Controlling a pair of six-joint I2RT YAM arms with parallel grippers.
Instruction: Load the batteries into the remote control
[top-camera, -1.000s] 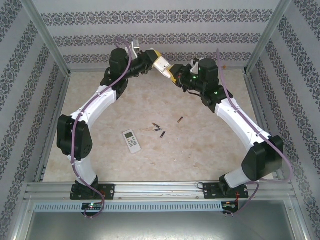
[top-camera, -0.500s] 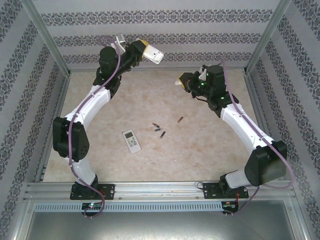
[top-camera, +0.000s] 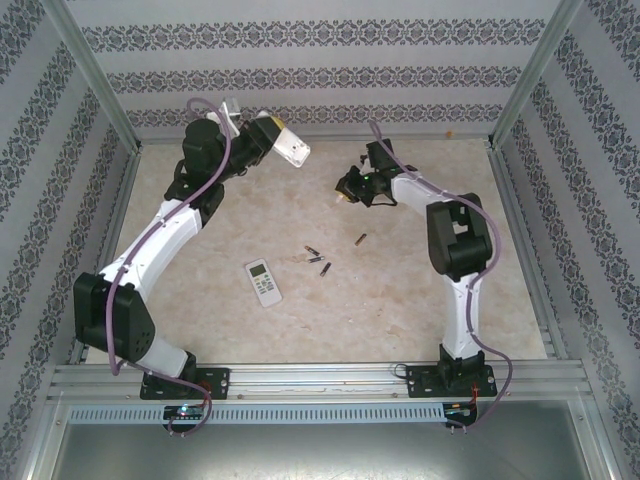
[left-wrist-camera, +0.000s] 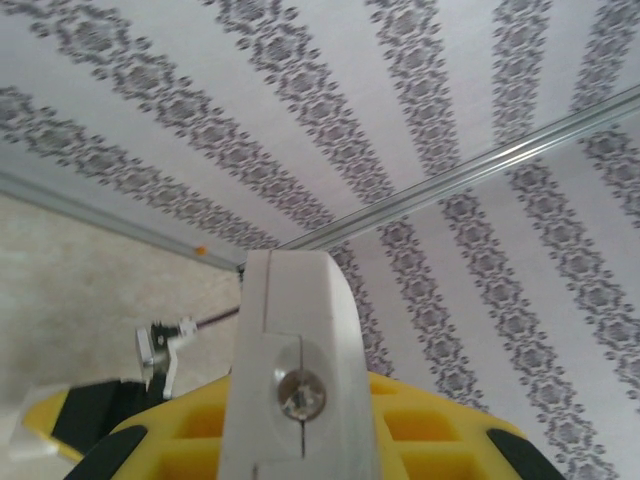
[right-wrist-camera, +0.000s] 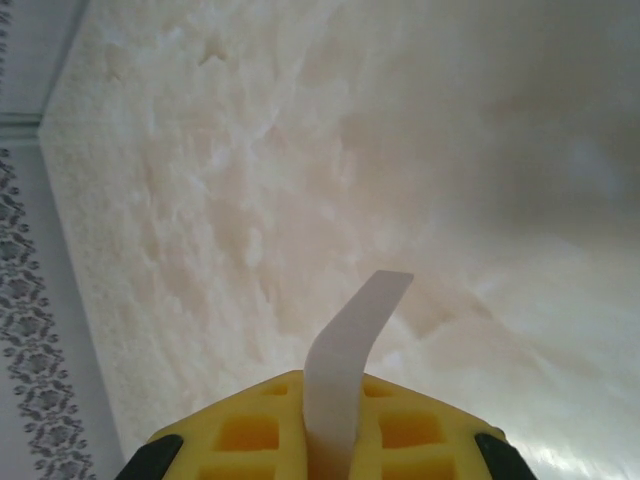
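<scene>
While left gripper (top-camera: 279, 140) holds a white piece (top-camera: 296, 152) aloft, right gripper (top-camera: 344, 193) hangs closed.

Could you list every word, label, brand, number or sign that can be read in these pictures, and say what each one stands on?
No text can be read in any view.
remote control: it has a pale screen and buttons, but any print is too small to read.
batteries: any labels are too small to make out.
wallpaper: ornamental stripes only, no letters or numbers.
</scene>
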